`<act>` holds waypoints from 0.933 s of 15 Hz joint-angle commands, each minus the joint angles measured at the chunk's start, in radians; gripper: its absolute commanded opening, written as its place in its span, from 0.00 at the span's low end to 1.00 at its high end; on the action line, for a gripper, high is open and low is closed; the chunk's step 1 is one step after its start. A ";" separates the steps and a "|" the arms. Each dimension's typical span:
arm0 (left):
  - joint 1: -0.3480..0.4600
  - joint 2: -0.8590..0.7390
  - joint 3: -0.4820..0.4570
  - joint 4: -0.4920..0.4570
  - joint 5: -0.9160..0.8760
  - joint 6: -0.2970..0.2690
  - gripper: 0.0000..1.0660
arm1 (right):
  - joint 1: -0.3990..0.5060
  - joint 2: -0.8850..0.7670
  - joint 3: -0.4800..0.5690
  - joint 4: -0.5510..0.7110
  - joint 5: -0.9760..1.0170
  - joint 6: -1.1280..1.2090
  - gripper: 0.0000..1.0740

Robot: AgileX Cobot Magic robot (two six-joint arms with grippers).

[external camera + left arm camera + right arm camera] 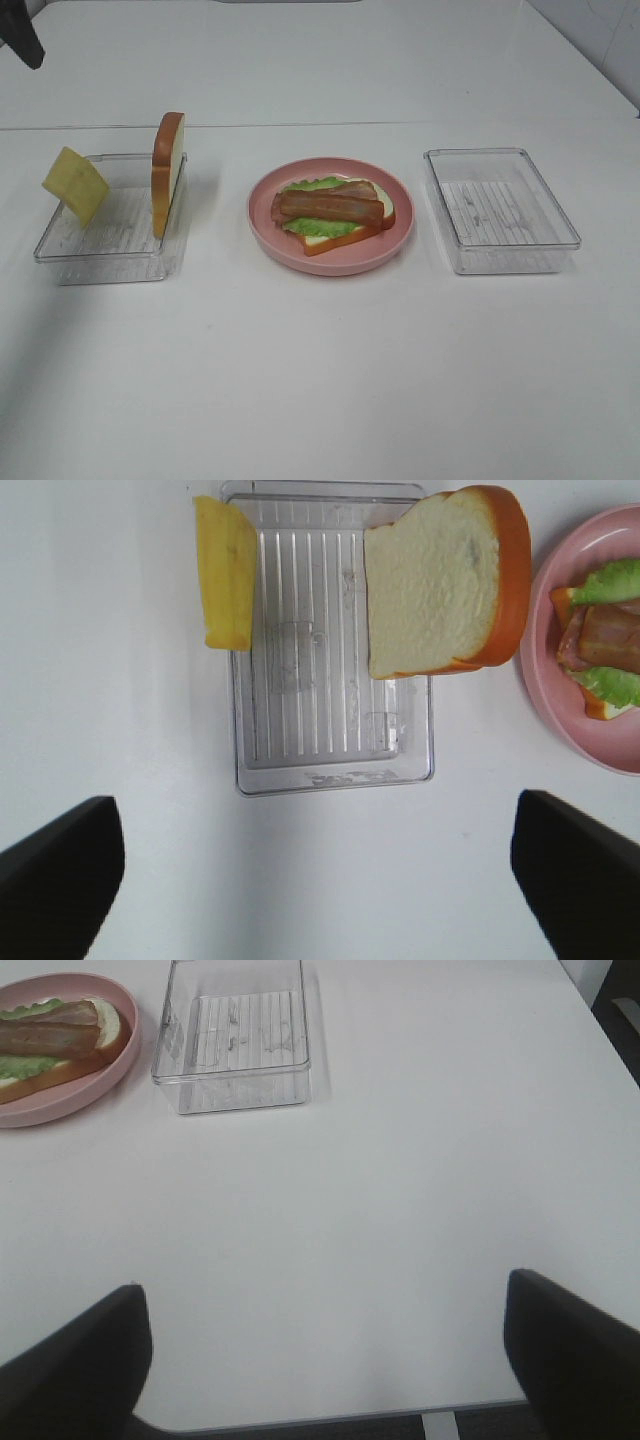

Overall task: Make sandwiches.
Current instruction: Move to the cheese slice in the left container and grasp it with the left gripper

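Midway through stacking: half-built sandwich (330,212) lying on the plate (300,258), cheese (76,185) and spare bread slice (167,170) leaning in the left tray (60,250), left gripper (318,875) and right gripper (330,1360) both spread wide and empty; next, probably lowering onto the cheese.

1. The left gripper (315,815) has two matte black fingers (60,875): broad, wedge-shaped slabs with blunt, squared tips and plain, uniform surfaces.
2. The right gripper (325,1295) has matching fingers (575,1345), smooth, black and slightly rounded at the corners.
3. In the high view, a dark angular robot part (22,40) shows at ten o'clock, too blurred for detail.
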 commanded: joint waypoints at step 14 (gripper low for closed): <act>0.246 0.248 0.223 -0.463 -0.401 0.435 0.85 | -0.006 -0.034 0.004 0.005 -0.009 -0.007 0.85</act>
